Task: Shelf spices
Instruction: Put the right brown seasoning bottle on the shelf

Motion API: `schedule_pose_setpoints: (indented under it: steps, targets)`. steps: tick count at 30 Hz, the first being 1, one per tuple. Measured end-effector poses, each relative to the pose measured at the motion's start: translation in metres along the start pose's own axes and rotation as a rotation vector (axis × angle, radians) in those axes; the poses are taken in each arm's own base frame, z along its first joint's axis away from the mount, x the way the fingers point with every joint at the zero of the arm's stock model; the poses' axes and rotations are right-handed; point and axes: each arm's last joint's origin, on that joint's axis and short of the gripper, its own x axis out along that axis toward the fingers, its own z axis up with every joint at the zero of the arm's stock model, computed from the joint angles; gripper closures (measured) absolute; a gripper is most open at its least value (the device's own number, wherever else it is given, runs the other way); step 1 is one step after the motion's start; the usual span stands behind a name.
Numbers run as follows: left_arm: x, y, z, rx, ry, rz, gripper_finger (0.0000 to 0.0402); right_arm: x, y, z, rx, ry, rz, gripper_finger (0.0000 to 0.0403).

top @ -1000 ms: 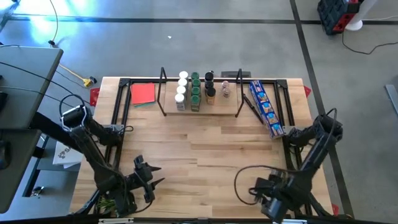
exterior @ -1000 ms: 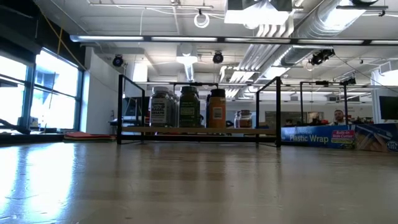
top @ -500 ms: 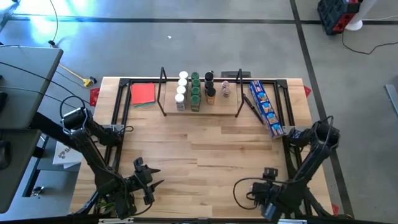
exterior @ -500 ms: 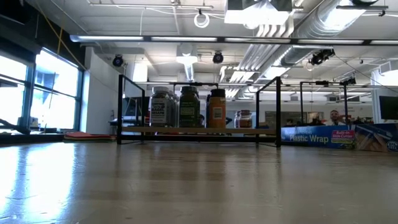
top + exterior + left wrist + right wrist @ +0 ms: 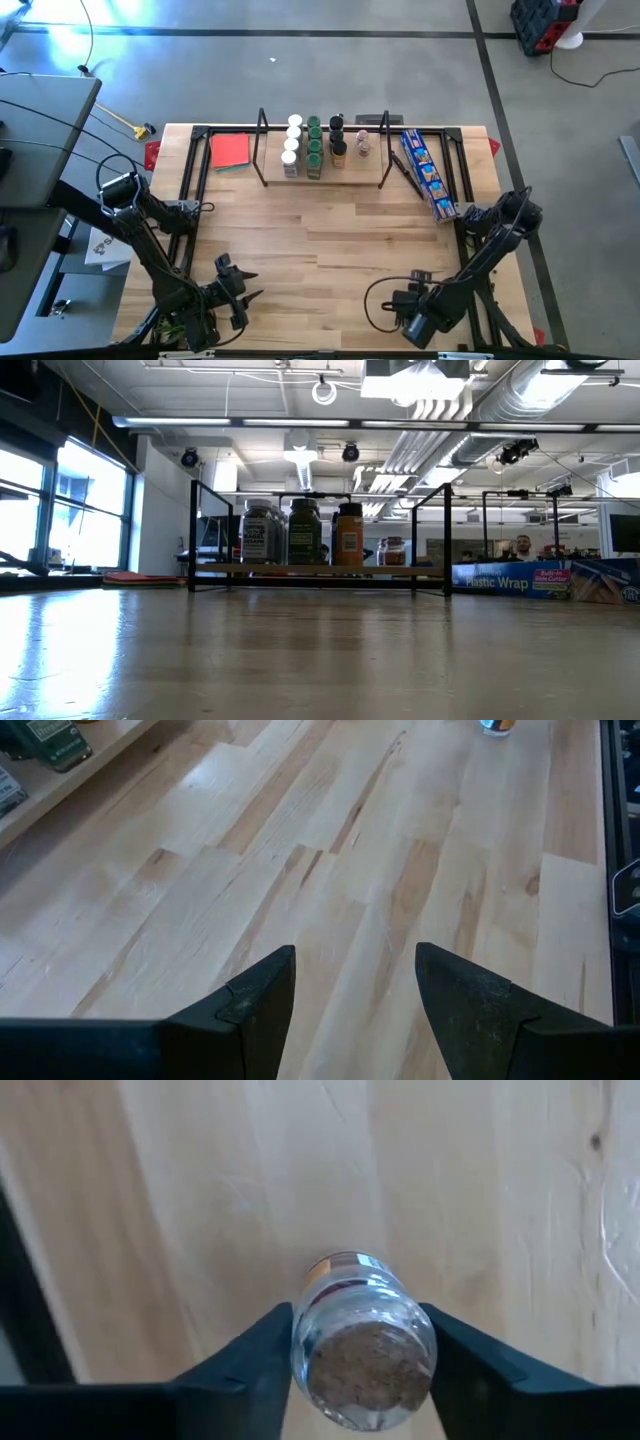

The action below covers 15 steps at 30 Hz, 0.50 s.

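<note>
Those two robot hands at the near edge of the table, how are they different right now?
The right hand has its fingers around a small glass spice jar; the left hand holds nothing, open over bare table. The right arm is folded inward, the left isn't. Both sit far from the shelf.

We see a pale wood-grain counter [image 5: 330,240] with black fingers [image 5: 250,1355] on a clear jar [image 5: 362,1342] of brown spice. Rack [image 5: 320,176]: light wood board, black wire. Jars on it [image 5: 314,147] have white, green and black tops. Red square [image 5: 230,151] beside it. Blue box [image 5: 429,175] with multicolour print. Floor [image 5: 300,70] grey with dark lines.
</note>
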Motion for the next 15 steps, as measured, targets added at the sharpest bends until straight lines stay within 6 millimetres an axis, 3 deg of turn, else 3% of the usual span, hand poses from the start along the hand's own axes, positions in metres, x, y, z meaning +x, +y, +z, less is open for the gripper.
schedule_pose_setpoints:
  steps: [2,5,9,12,15]
  targets:
    - [0.0,0.0,0.0,0.0,-0.001,0.0,0.02,-0.002,0.001,0.004,0.013,-0.01,0.015,0.0243]
    - [0.0,0.0,0.0,0.0,-0.003,0.001,0.02,-0.01,0.002,0.019,0.051,-0.044,0.049,0.0245]
    - [0.0,0.0,0.001,0.002,-0.003,0.005,0.02,-0.034,-0.007,0.061,0.066,-0.112,0.062,0.0245]
    - [-0.001,0.003,0.008,-0.015,-0.014,0.009,0.02,-0.061,-0.032,0.103,0.029,-0.143,0.038,0.0245]
    - [-0.001,0.006,0.015,-0.05,-0.039,0.012,0.02,-0.086,-0.072,0.14,-0.017,-0.151,-0.028,0.0245]
